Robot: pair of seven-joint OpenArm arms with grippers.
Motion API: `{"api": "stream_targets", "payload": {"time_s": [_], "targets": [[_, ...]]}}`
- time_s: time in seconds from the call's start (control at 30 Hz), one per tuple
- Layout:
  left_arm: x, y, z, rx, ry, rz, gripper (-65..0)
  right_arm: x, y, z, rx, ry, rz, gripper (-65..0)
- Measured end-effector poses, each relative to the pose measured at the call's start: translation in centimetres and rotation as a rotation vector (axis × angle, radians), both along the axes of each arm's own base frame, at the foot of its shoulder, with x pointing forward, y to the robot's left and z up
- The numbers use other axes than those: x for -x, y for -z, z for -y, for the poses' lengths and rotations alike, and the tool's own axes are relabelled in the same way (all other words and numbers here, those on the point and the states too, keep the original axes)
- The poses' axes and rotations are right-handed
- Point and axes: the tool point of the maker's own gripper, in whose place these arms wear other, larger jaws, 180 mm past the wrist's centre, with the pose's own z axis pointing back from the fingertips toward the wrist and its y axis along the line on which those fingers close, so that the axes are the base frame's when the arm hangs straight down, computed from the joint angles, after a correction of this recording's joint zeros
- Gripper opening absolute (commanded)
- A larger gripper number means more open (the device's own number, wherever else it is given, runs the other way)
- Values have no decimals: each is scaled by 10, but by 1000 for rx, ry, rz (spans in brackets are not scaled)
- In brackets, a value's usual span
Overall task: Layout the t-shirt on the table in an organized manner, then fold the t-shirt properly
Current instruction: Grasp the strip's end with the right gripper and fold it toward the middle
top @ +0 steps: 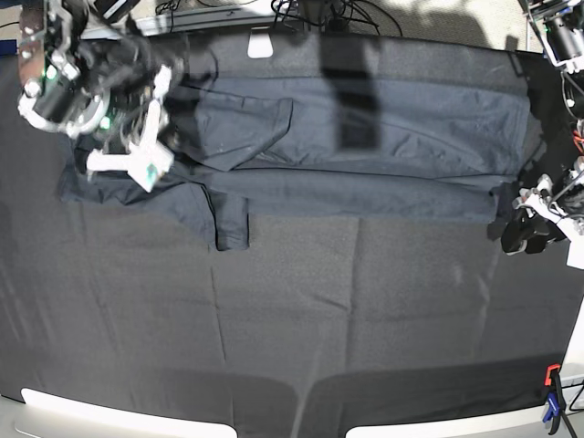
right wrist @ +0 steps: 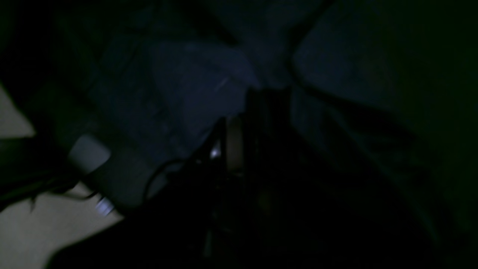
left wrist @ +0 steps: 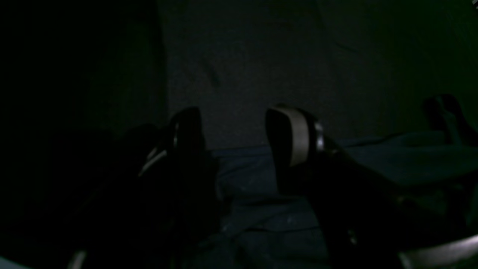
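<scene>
Your one t-shirt [top: 365, 146] lies spread across the far half of the worktop [top: 301, 310]. It is soft, light and limp, so pinch hems or sleeve edges. The left gripper [left wrist: 233, 130] stands with jaws part open over the hem; whether the right gripper [top: 137, 151] grips cloth, you cannot tell.

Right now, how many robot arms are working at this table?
2: the right arm over the t-shirt at upper left of the base view, the left arm at the shirt's right end.
</scene>
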Motion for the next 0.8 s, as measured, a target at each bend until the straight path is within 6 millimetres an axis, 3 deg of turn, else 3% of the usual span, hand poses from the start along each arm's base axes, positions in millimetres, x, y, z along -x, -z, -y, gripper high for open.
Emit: {"api": "stream_targets", "payload": {"time_s": [0.07, 0.1, 0.17, 0.4, 0.6, 0.8], "targets": [[0, 0, 0, -1, 0, 0, -358, -11, -4, 0, -11, 8, 31, -376], [0, 0, 0, -1, 0, 0, -358, -17, -7, 0, -26, 9, 51, -349], [0, 0, 0, 0, 0, 0, -358, -28, -12, -2, -60, 16, 82, -345], [0, 0, 0, -1, 0, -1, -358, -56, 4, 8, -32, 41, 37, -346], [0, 1, 0, -1, 1, -4, -358, -58, 29, 0, 104, -31, -29, -347], [0, 1, 0, -2, 1, -4, -358, -53, 41, -2, 212, -81, -30, -347]]}}
